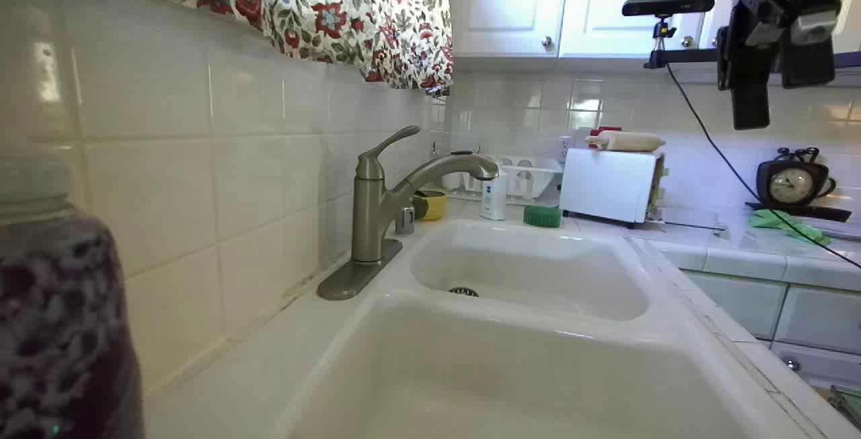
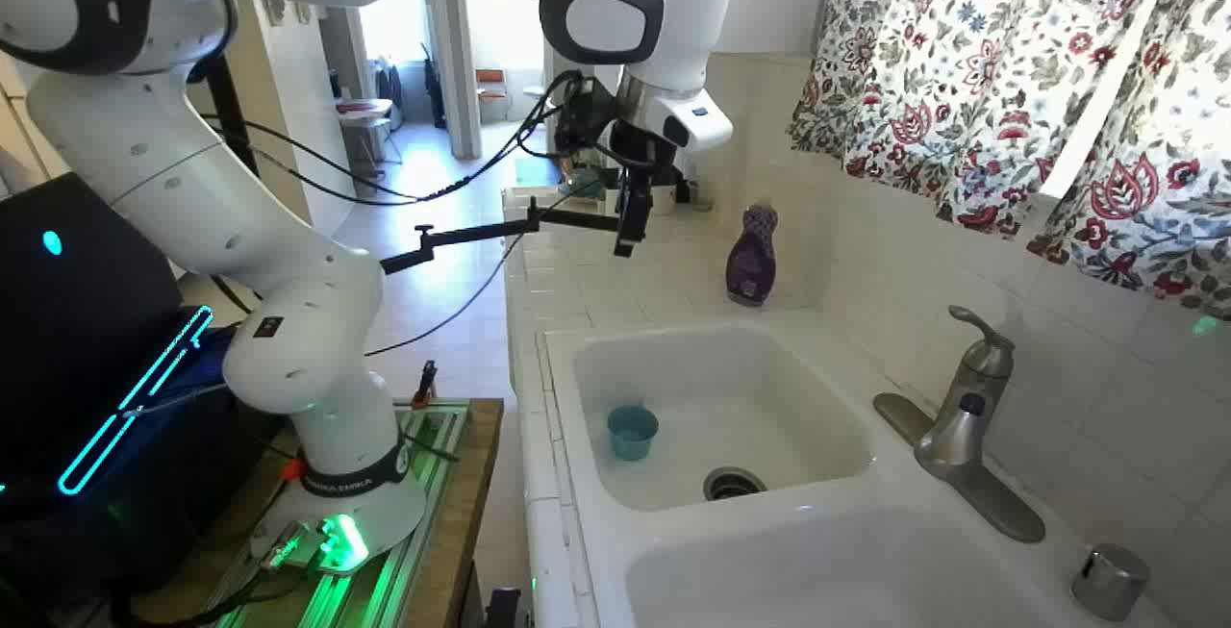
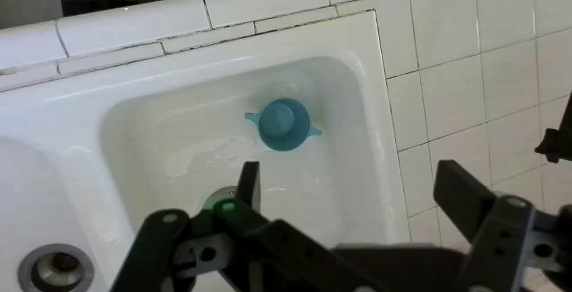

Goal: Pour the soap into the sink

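“EMIKA” lettering (image 2: 365, 483), on robot's base band (image 2: 397, 464)

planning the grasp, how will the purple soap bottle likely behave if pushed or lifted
Tall and slim, the purple soap bottle could tip if pushed near its top. It looks plastic, so it may give slightly when squeezed. It narrows upward, so a grip might slide.

Near the wall edge of the counter (image 2: 620, 296), blurred soap (image 1: 64, 318) is cropped in an exterior view; by the front edge, the sink (image 2: 750, 407) runs off all views; the gripper (image 3: 351, 184) partly hides a drain (image 3: 223, 191) in the wrist view.
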Robot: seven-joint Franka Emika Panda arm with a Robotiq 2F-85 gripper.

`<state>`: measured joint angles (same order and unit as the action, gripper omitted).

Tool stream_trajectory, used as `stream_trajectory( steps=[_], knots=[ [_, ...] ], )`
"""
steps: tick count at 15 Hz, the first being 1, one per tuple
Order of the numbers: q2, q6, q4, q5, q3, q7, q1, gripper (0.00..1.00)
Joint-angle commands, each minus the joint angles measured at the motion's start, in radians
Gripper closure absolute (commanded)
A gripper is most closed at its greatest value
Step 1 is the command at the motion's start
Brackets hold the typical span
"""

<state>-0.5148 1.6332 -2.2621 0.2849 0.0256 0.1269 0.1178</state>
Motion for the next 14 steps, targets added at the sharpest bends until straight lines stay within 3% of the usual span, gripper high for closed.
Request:
stream_trajectory(
  steps=[1, 7, 14],
  knots=[
    [0.001, -0.006, 0.003, 0.008, 0.019, -0.009, -0.024, 0.0],
    [0.001, -0.006, 0.003, 0.008, 0.019, -0.009, -0.024, 0.0],
    [0.077, 0.165, -0.04, 0.005, 0.027, -0.273, 0.023, 0.0]
  ],
)
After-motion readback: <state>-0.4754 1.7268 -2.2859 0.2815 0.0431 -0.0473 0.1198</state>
